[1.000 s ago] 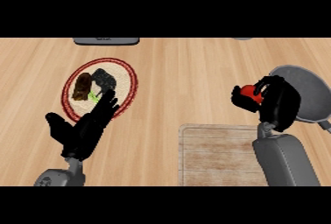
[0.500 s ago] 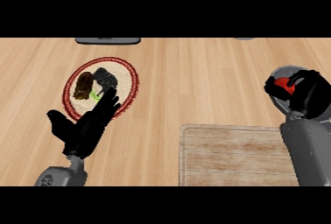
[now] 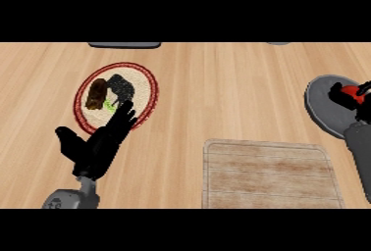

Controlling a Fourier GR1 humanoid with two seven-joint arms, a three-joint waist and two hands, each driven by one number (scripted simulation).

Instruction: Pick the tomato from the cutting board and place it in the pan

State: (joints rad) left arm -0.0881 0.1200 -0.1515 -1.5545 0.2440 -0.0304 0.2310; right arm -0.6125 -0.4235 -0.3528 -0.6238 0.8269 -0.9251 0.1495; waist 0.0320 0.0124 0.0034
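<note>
The right hand (image 3: 360, 104) sits at the picture's right edge, over the grey pan (image 3: 325, 110). Its dark fingers are curled round the red tomato (image 3: 351, 90), of which only a small patch shows between them, so the hand is grasping the tomato. The tomato lies above the pan's inner floor, toward the pan's far right part; whether it touches the pan's floor cannot be told, since the hand hides its underside. The right forearm (image 3: 358, 162) comes up from below and crosses the pan's near rim.

The cutting board (image 3: 270, 174) lies to the near left of the pan, a pale wooden slab with nothing on it (its right corner comes close to the forearm). Between the board's far edge and the pan's left rim there is bare wooden counter (image 3: 225, 83), and a broad stretch of open counter runs left of the pan toward the plate (image 3: 142, 83).

The plate, red-rimmed, stands well left of the pan and holds dark and brown food with a bit of green. The left hand (image 3: 96, 144) rests just near the plate's near edge, fingers straight and released, fingertips overlapping the plate's rim, holding nothing. A dark flat object (image 3: 124, 45) shows at the counter's far edge, well left of the pan.
</note>
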